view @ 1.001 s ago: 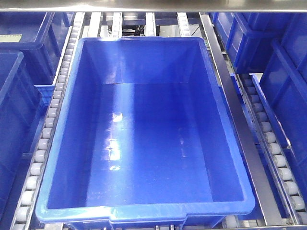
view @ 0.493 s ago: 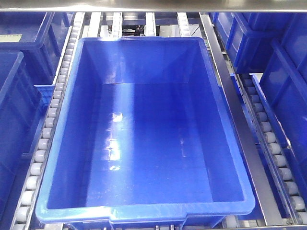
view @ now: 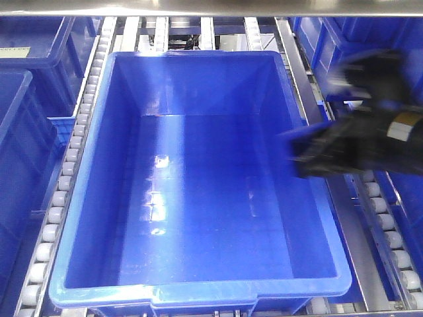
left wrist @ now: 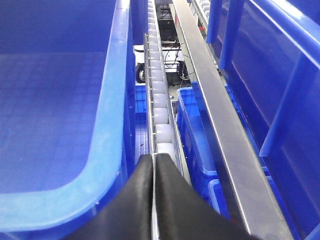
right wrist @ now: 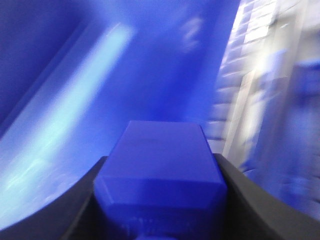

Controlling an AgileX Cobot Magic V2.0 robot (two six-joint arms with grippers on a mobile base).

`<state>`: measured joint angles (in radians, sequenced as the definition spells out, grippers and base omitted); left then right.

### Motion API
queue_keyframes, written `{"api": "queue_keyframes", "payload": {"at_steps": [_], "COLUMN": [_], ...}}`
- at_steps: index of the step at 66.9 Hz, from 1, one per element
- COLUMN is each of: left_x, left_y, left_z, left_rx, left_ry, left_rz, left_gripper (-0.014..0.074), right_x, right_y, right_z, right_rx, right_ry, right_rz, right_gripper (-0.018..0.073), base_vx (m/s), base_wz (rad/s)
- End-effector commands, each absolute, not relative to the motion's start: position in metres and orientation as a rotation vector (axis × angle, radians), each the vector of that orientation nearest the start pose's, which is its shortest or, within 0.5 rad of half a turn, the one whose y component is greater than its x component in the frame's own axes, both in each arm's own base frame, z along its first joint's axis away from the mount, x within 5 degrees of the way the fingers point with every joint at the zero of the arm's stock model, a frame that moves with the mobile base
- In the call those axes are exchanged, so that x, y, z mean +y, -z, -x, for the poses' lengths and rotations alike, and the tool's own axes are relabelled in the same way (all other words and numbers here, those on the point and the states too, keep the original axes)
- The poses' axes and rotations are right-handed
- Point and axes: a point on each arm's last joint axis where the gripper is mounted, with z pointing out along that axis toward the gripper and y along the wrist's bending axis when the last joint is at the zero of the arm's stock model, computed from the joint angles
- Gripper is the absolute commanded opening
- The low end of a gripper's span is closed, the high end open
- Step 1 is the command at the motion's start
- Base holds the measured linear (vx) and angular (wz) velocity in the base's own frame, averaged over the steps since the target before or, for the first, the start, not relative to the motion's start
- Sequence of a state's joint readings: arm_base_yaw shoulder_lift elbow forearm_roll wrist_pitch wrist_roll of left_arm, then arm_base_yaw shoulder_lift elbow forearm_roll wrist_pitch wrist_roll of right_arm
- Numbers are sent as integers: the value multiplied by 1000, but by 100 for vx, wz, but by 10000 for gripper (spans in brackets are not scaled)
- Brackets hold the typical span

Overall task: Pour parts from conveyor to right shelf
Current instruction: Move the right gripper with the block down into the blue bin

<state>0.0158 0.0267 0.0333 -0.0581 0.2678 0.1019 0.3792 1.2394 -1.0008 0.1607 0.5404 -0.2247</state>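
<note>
no writing can be read. the right gripper squeezes the blue block, blurry, over the right rim of the big blue bin. the left gripper is pressed closed, empty, beside that bin on the shelf.

Bright overhead glare, motion-blurred right gripper

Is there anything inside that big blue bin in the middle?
The big blue bin shows only a bare, glossy floor. The right gripper, holding a blue block, hides a small patch by the right wall.
</note>
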Motion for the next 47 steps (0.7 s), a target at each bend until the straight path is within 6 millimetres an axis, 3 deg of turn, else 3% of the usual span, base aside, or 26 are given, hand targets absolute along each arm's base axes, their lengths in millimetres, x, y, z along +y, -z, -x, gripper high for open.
{"api": "queue_keyframes", "payload": {"at_steps": [1, 24, 47], "left_x": [-1, -1, -1], "left_y": [-174, -174, -174], "left_z": [-60, -60, -60], "left_rx": [1779, 1779, 1779], "left_ry": [-20, -20, -20], "left_rz": [-30, -30, -30], "left_gripper": [-6, -6, -6], "right_x": [124, 195, 232], "right_y": [-343, -309, -267], "right_z": [-262, -316, -368], "right_rx": [2136, 2328, 2478], "right_ry": [-270, -283, -227], "right_rz": [596, 830, 942], "right_gripper": [-6, -6, -6], "base_vx": [0, 0, 0], "base_wz": [0, 0, 0]}}
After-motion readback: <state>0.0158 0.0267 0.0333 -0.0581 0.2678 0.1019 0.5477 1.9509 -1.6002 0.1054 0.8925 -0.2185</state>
